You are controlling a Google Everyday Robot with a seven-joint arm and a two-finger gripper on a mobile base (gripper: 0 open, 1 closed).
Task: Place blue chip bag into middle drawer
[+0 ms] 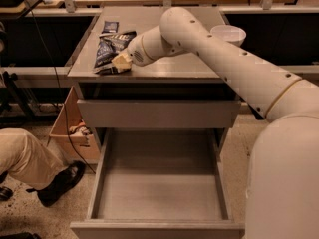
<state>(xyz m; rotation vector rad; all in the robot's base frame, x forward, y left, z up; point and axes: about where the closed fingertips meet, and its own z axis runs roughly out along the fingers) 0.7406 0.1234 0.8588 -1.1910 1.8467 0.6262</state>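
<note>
The crinkly dark-blue foil blue chip bag (106, 50) lies buckled on the left of the smooth grey metal cabinet top (199, 66). The pale, blunt gripper (117, 65) on the glossy cream arm (224, 59) sits at the bag's near end, touching or just over its edge; how far it is open, or whether it grips anything, I cannot tell. The bag's white lettering is unreadable, and the middle drawer (159, 188), a shallow grey tray with low walls, stands pulled out below.

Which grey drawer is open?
The lower wide grey metal drawer, pulled out; the grey drawer above shows only its shut front. The pincer is on the cabinet top at the dark-blue foil chip bag.
</note>
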